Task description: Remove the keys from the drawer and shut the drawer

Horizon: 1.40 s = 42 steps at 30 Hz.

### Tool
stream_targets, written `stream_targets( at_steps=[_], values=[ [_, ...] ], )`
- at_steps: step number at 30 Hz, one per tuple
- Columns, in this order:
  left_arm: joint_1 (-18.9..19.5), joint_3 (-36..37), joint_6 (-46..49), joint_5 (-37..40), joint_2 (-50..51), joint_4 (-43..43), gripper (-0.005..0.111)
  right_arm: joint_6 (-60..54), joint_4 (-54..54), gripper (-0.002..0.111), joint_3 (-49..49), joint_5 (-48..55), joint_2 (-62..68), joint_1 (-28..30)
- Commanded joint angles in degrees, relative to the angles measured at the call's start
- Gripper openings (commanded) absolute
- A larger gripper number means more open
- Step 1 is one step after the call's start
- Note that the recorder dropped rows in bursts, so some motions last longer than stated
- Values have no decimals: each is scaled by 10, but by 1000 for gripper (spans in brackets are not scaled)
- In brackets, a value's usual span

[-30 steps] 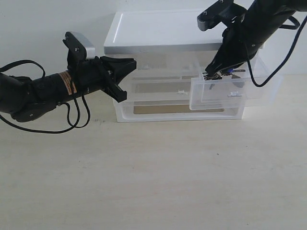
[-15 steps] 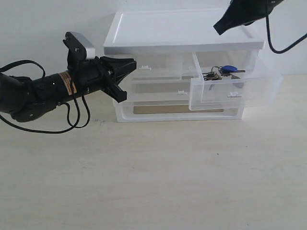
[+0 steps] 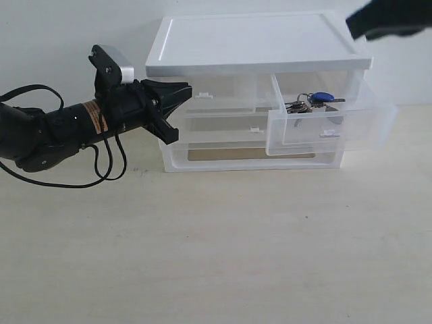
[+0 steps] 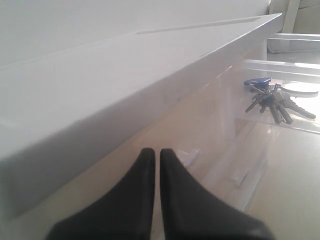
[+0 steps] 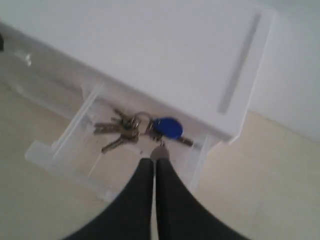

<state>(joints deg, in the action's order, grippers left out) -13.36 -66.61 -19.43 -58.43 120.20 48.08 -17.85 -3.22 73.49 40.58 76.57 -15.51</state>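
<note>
Since my right gripper [image 5: 153,162] has lifted above the drawer [image 3: 337,131], jaws closed on nothing, the keys [image 3: 307,103] stay inside; I must regrasp.

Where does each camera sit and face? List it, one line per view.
Exterior: off the arms, facing the organizer's front; shows the left arm and a bit of the right arm.
Left wrist: behind the shut left gripper, looking along the organizer toward the keys.
Right wrist: behind the shut right gripper, looking down into the open drawer.
Shared: all three show the keys in the drawer.
</note>
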Motion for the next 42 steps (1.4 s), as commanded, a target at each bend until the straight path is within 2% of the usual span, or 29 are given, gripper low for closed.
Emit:
stream_targets(
  at_steps=[1, 5, 7, 9, 13, 14, 19, 27, 33, 42],
  values=[
    [1, -4, -28, 12, 2, -24, 4, -2, -12, 0, -81, -36, -19, 0],
    [1, -4, -45, 12, 2, -8, 4, -28, -18, 0, -100, -47, -11, 0],
    [1, -4, -46, 8, 2, 0, 4, -100, -33, 2, -100, -47, -10, -6],
    [1, -4, -48, 6, 2, 3, 4, -143, -44, 14, -100, -43, -10, -13],
    [1, -4, -48, -2, 2, 3, 4, -196, -48, 55, -100, -46, -5, -36],
    [1, -4, -48, -2, 2, 3, 4, -213, -42, 59, -100, -46, 0, -43],
    [1, -4, -48, -2, 2, 4, 4, -309, 32, 54, -100, -50, 32, -84],
    [1, -4, -48, -2, 2, 4, 4, -276, 127, 54, -100, -103, 79, -89],
    [1, -4, -48, -2, 2, 4, 4, -179, 241, 54, -100, -125, 108, -89],
    [1, -4, -46, -2, 2, 3, 4, -152, 256, 54, -100, -143, 127, -89]
  ],
)
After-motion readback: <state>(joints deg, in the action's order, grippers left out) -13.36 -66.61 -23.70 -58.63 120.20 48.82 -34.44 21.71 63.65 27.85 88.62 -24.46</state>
